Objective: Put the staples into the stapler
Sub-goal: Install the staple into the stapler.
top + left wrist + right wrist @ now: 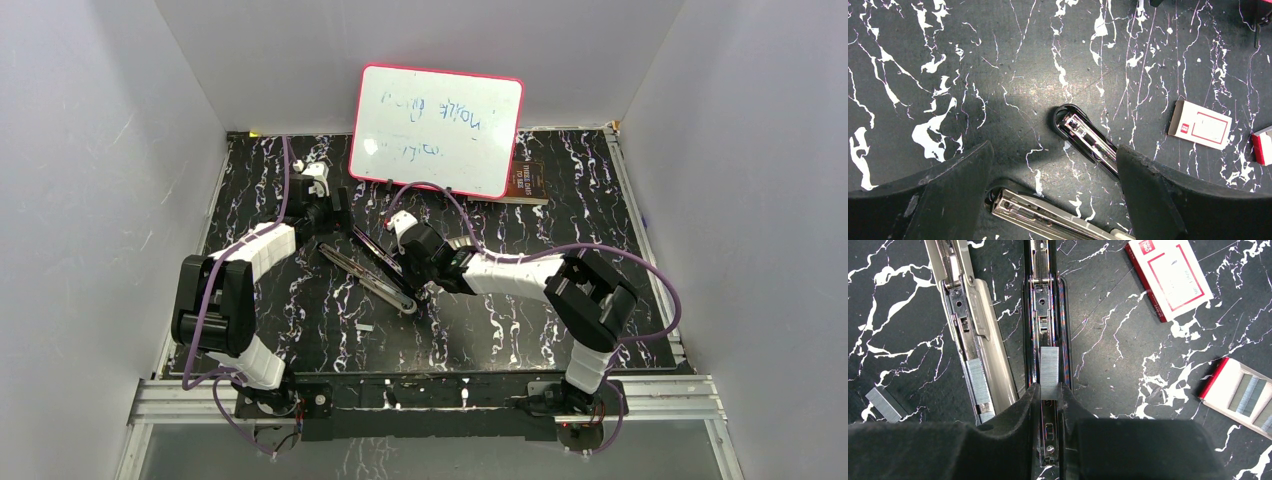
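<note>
Black, white-veined marble-pattern worktop (500,330) is enclosed by plain white walls (100,150). A pink-framed whiteboard (437,128) with faint scribbles leans at 12 o'clock in the overhead view.

Item 1. Two long, slim desk staplers, one black and one cream, lie open at the centre of the worktop, running from 10 o'clock to 4 o'clock. In the right wrist view the staplers lie side by side: the cream one at 11 o'clock and the black one with a metal channel at 12 o'clock.

Item 2. Right claw (1049,395): fingers nearly together, clamped on the near end of a short silvery-grey strip of joined staples (1049,371). This strip lies lengthwise over the channel of the black stapler. Whether it is seated there cannot be told.

Item 3. A second staple strip (979,387) sits at the near end of the cream stapler. A third staple strip (884,403) lies loose on the worktop at 8 o'clock, apart from the staplers.

Item 4. A small white cardboard box with a red label (1170,275) lies at 1 o'clock. An open red-and-white tray of staples (1243,395) lies at 4 o'clock.

Item 5. Left claw (1053,165): fingers wide apart, gripping nothing. It hangs above the ends of both staplers, and the rounded end of the black one shows between the fingers.
</note>
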Controlling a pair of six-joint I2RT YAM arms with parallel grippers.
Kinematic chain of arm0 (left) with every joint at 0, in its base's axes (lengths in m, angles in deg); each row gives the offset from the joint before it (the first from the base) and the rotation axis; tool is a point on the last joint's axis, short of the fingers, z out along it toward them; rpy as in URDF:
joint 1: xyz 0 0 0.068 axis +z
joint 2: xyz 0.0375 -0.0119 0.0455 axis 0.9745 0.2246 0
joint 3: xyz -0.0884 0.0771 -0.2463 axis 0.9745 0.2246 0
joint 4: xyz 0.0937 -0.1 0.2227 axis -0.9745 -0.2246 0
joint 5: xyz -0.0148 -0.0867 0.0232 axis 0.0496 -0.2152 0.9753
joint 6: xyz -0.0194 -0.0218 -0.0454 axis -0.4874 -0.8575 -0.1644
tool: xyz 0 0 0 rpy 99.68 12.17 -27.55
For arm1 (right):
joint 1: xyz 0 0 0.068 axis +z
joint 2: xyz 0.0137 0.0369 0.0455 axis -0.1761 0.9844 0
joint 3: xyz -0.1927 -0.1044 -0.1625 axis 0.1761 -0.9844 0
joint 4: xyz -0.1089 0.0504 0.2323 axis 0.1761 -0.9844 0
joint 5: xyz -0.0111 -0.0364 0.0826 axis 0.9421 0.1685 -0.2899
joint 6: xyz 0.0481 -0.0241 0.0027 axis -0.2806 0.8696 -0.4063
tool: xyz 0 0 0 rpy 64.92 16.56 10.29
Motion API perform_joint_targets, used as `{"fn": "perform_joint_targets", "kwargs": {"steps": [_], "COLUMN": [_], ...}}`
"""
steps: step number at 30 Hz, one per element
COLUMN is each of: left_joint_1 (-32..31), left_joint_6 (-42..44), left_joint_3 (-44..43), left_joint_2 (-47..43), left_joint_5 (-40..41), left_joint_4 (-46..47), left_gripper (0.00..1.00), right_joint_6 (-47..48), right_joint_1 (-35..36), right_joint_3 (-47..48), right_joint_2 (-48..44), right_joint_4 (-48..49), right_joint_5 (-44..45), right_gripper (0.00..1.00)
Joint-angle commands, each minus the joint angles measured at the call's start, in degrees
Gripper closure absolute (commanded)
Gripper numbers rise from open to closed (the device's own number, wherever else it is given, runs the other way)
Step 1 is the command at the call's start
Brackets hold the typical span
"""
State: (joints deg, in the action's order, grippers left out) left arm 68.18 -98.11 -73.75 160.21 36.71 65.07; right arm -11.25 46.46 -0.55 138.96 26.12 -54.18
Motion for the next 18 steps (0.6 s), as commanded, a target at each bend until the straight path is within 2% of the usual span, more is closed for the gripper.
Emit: {"fn": "perform_joint_targets", "kwargs": {"steps": [1,8,18], "left_joint_1": [0.32,0.32,0.33], "left_joint_6": [-0.16,-0.1,-0.1], "left_joint_3": [0.17,0.1,0.15], "left_joint_2": [-1.48,-1.45,-1.55], "left_joint_5": [-0.54,-0.52,-0.63], "left_joint_4": [0.3,0.3,0.3], "left_gripper": [0.08,0.08,0.08], "right_joint_6": [2.48,3.02,2.92], "right_joint_1": [-0.48,-0.45,-0.44], "right_joint_3": [0.52,1.6,1.68], "right_joint_2": [0.51,1.14,1.29], "right_joint_4": [-5.43,-6.84,-7.11], "right_joint_5": [0.88,-0.95,-1.93], "right_gripper": [1.0,0.99,0.87]}}
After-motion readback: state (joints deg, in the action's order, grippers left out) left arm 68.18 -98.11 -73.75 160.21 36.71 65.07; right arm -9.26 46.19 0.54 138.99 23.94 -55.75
